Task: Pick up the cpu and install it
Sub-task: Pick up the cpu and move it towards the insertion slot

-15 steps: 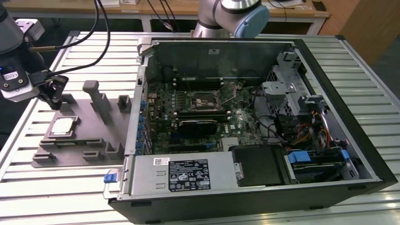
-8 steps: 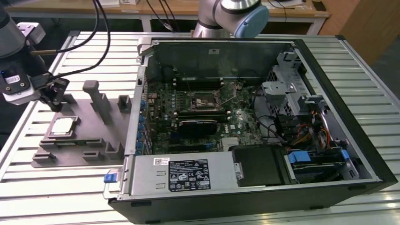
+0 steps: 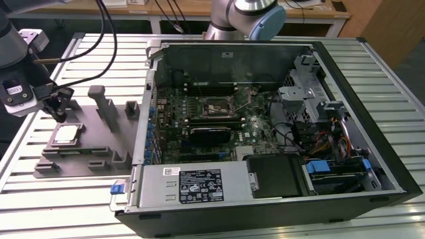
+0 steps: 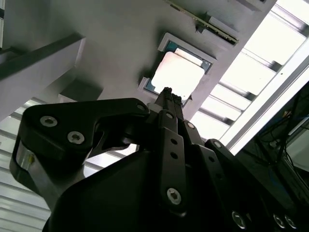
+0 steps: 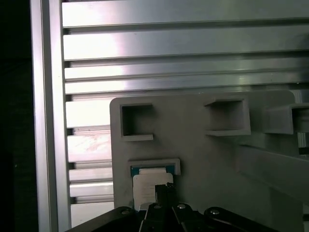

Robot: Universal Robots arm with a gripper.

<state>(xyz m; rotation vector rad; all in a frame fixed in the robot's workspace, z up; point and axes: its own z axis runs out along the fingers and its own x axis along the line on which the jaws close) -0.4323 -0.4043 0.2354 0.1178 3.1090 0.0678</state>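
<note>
Slatted aluminium worktop [image 3: 59, 199] carries everything, with a wooden bench edge behind it. An open computer case [image 3: 219, 62] lies on its side and takes up most of the exterior view's right half. Inside are its green motherboard [image 3: 192, 112], a silver power supply [image 3: 192, 184] along the near edge, and bundles of coloured cable. The square black socket [image 3: 217, 107] sits near the middle of the board, with its metal lever beside it.

At the exterior view's left, the arm [image 3: 17, 64] reaches down over a grey fixture tray [image 3: 99, 144]. The tray lies flat on the slats just beside the case, with several upright posts and square pockets.

The cpu [image 3: 67, 133] rests flat in a shallow recess at the tray's left end, shiny side up. In both wrist views its bright top [image 4: 177, 73] [image 5: 144, 188] shows framed by a thin teal rim.

The jaws hang point-down just over the cpu. Their tips are pressed together and hold nothing. They do not touch the chip.
</note>
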